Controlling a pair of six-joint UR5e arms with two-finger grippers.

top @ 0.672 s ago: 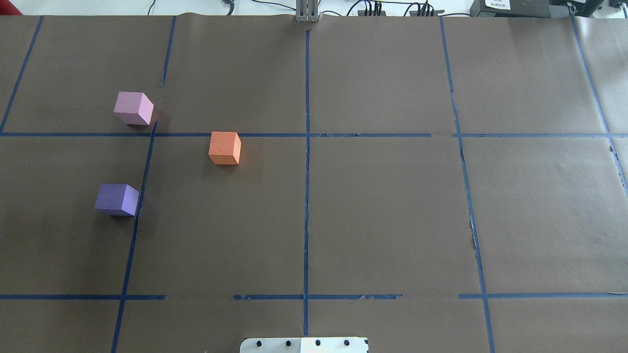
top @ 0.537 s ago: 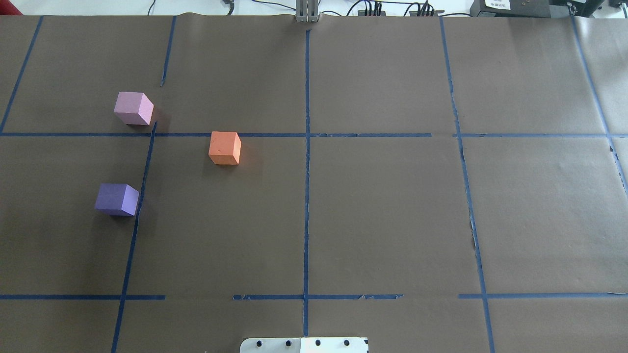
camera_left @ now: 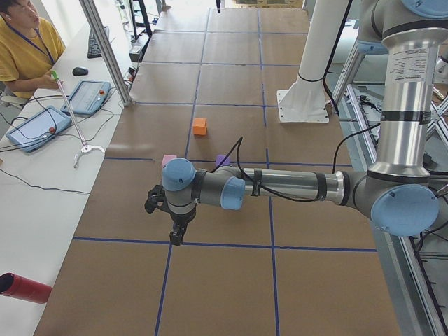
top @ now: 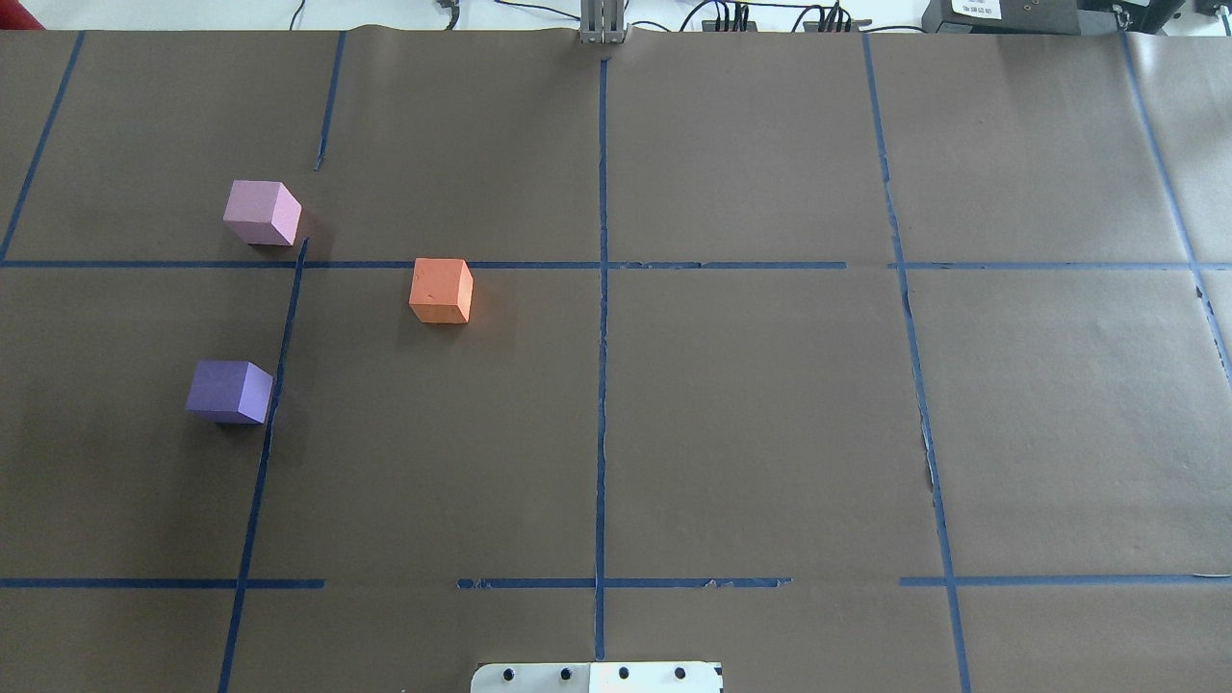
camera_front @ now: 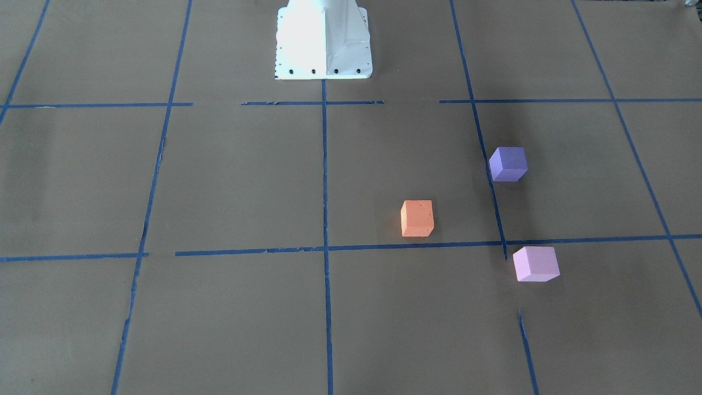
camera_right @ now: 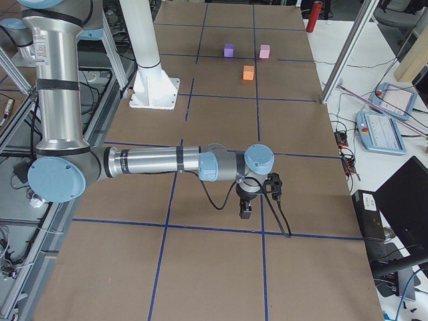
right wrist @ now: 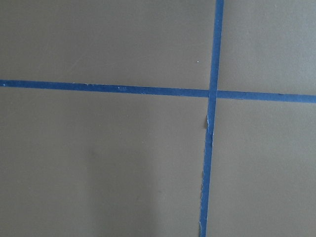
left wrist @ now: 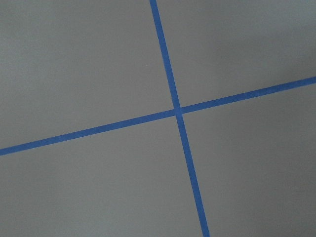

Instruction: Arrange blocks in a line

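Three cubes stand apart on the brown paper on my left side. The orange block (top: 441,290) (camera_front: 417,218) is nearest the middle line. The violet block (top: 229,391) (camera_front: 508,163) is closer to my base. The pink-lilac block (top: 261,213) (camera_front: 536,263) is farther out. My left gripper (camera_left: 175,234) hangs over the paper beyond the blocks, out towards the table's left end. My right gripper (camera_right: 245,210) hangs over the paper far from them, towards the right end. Both show only in the side views, so I cannot tell whether they are open or shut. The wrist views show only paper and blue tape.
Blue tape lines grid the paper (top: 770,404). My white base plate (top: 597,677) sits at the near edge. A red cylinder (camera_left: 24,288) lies near the table's left end. An operator (camera_left: 21,49) with tablets sits at a side table. Metal posts (camera_right: 344,53) stand at the far edge.
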